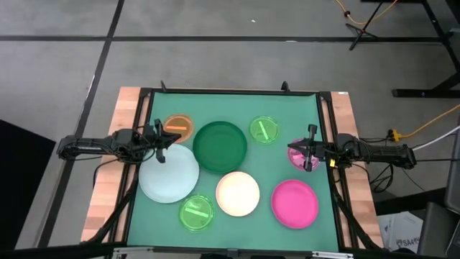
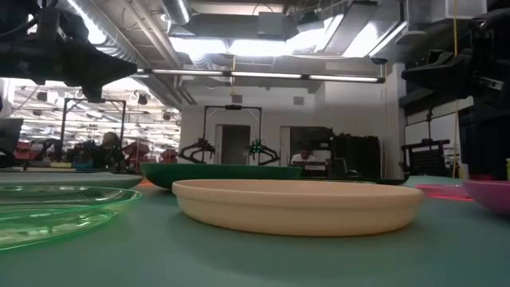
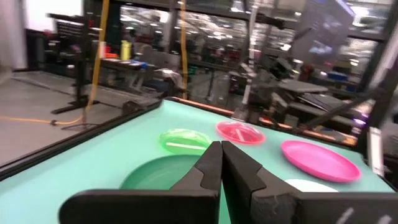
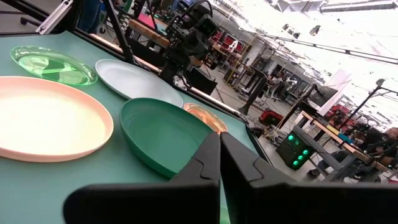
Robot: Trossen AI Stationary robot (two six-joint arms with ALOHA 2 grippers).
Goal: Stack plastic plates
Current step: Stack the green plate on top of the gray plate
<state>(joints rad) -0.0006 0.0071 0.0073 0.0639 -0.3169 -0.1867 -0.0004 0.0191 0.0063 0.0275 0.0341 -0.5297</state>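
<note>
Eight plates lie flat and apart on the green mat [image 1: 237, 101]. The large ones are dark green [image 1: 220, 146], pale blue-white [image 1: 169, 174], cream [image 1: 238, 193] and magenta [image 1: 295, 203]. The small ones are orange [image 1: 180, 126], pink [image 1: 296, 156] and two lime-green [image 1: 264, 130] [image 1: 196, 212]. My left gripper [image 1: 159, 141] is shut and empty, raised between the orange and pale blue-white plates. My right gripper [image 1: 310, 152] is shut and empty, raised over the pink plate. The fingertips meet in the left wrist view [image 3: 221, 155] and the right wrist view [image 4: 219, 149].
The mat is bounded by a dark frame [image 1: 230, 91] with wooden strips [image 1: 108, 180] at the left and right sides. Bare mat lies along the far edge and at the near corners. In the low view a lime-green plate stands nearest.
</note>
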